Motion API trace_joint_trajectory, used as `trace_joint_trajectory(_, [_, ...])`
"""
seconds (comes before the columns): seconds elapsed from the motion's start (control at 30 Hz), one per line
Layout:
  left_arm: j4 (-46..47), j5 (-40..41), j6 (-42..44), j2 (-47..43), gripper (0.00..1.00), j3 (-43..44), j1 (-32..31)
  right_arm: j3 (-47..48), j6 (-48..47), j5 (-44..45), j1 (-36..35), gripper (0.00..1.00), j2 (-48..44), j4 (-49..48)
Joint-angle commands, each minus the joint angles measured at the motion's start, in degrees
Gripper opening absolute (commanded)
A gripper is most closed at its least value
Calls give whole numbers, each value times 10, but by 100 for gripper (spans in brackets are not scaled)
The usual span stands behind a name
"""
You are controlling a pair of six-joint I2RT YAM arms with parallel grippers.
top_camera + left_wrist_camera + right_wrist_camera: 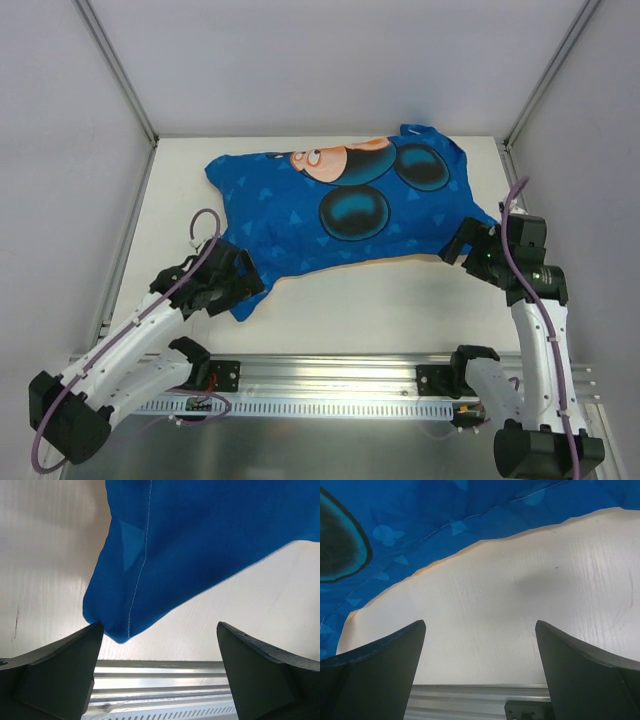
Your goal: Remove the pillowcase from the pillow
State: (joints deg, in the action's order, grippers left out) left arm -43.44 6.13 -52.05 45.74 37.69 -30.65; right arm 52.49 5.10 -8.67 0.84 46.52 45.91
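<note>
You had bare table (380, 300) free along the near side. The pillowcase (330, 215) blocked the far half, its corner just beside the left gripper (240, 285).

The pillow is fully out of sight inside the case (290, 225). Mickey's face (335, 160) wraps over the far edge, half gone. Both wrist views cut the case off at the top. From above, the left hand (240, 285) covers its near-left corner; contact can't be told.
</note>
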Motion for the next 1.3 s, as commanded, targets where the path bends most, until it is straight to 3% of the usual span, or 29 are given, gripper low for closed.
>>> trace_joint_trajectory(0.0, [38,-18,-2,51,98,4,3,27,-5,-17,53,96,-4,18])
trace_joint_trajectory(0.03, [45,-15,3,64,96,5,3,27,2,-13,64,96,-6,17])
trace_joint_trajectory(0.1, [70,-14,20,98,69,16,3,23,28,-19,94,96,-10,16])
trace_joint_trajectory(0.13, [71,-12,26,120,30,33,2,20,41,-20,121,96,-9,16])
trace_joint_trajectory(0.17, [71,-10,36,131,11,44,3,11,53,-23,136,96,-8,13])
trace_joint_trajectory(0.2, [70,-9,41,137,0,52,3,6,78,-35,151,96,-7,0])
trace_joint_trajectory(0.37, [56,18,30,91,0,89,13,-40,137,-106,244,98,12,-68])
trace_joint_trajectory(0.5, [40,38,41,17,0,106,50,-112,198,-214,288,99,33,-190])
trace_joint_trajectory(0.67, [21,40,42,-9,0,114,110,-168,240,-222,317,96,43,-272])
trace_joint_trajectory(0.87, [-3,61,5,-35,0,94,132,-209,297,-217,347,96,54,-327])
trace_joint_trajectory(1.27, [-25,44,34,-50,0,116,149,-215,397,-222,371,96,146,-456])
